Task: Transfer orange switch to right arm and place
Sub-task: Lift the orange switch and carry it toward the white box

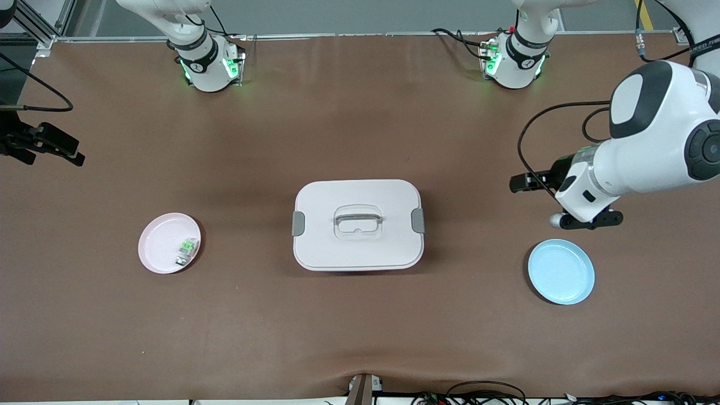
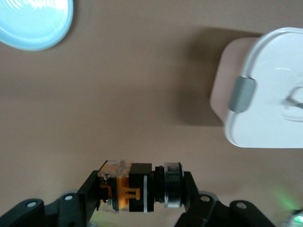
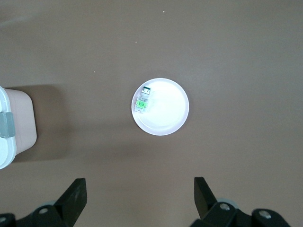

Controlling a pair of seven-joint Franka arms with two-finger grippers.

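Observation:
The orange switch [image 2: 125, 189], a small black part with orange marks and a clear end, lies crosswise in my left gripper [image 2: 141, 189], which is shut on it. That left gripper [image 1: 516, 184] hangs over bare table between the white box and the blue plate; in the front view the switch itself does not show. My right gripper [image 1: 72, 155] is up in the air at the right arm's end of the table. It stands open [image 3: 140, 194] with nothing between its fingers, over the table beside the pink plate.
A white lidded box [image 1: 358, 225] with grey clasps and a handle sits mid-table. A light blue plate [image 1: 561, 271] lies toward the left arm's end. A pink plate [image 1: 160, 256] toward the right arm's end holds a green-and-clear part [image 1: 187, 250].

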